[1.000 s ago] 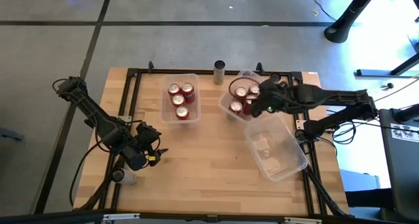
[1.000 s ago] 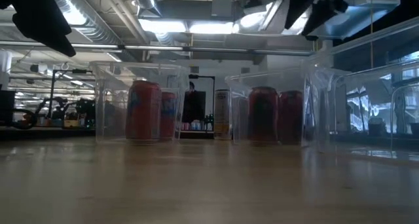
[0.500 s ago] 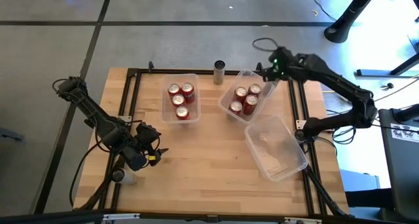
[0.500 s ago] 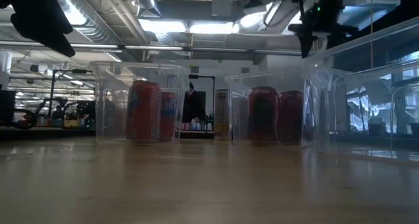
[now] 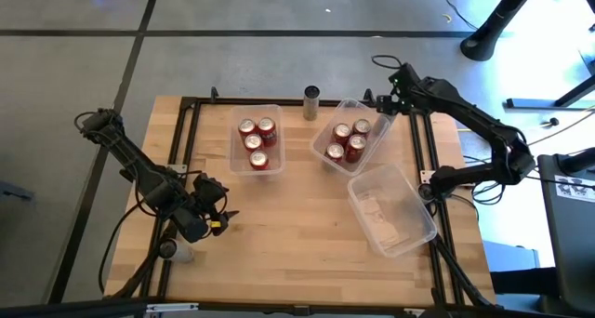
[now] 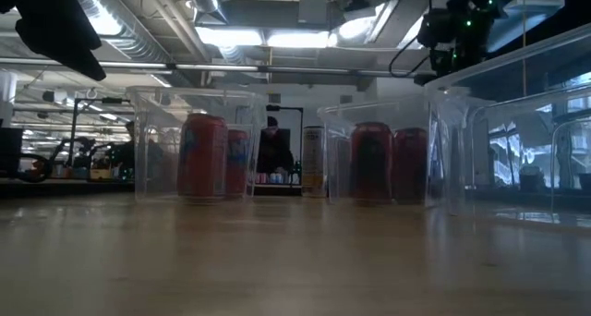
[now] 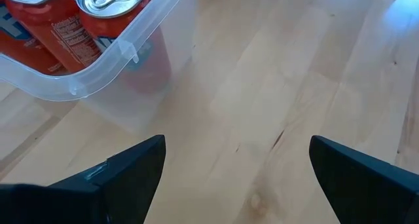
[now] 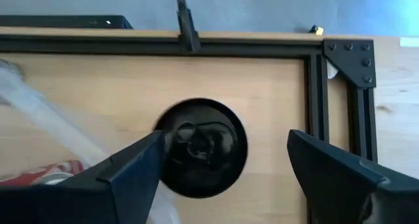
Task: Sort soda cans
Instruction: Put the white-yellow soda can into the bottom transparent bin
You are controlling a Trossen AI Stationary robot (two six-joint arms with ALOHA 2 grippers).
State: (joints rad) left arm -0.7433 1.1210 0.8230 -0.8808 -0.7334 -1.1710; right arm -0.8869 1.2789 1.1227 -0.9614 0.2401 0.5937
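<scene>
Left end effector (image 5: 212, 218): I am parking it over the counter's (image 5: 297, 244) near left area, fingers standing apart with nothing between them; no change over the last second.
Left bin (image 5: 256, 139): it is holding four red soda cans (image 5: 256, 141), upright and clustered; my left wrist view is showing two of them behind the bin's clear wall.
Lone can (image 5: 310, 102): a dark one is standing upright at the far edge of the counter, between the two filled bins, outside both.
Middle bin (image 5: 349, 135): it is sitting askew and holding four red cans; a second ago my right arm was covering it, and all four tops are now showing.
Right end effector (image 5: 386, 102): I am moving it clear to the far right corner, just beyond the middle bin, fingers apart and empty.
Meaning for the task: I am judging this as a can just delivered, the dark one probably next.
Empty bin (image 5: 391, 207): nothing is lying in it.
Hard to make out: a dark round object (image 8: 203, 147) is in the middle of my right wrist view, unidentifiable; something pale by the near left corner is also unreadable.
</scene>
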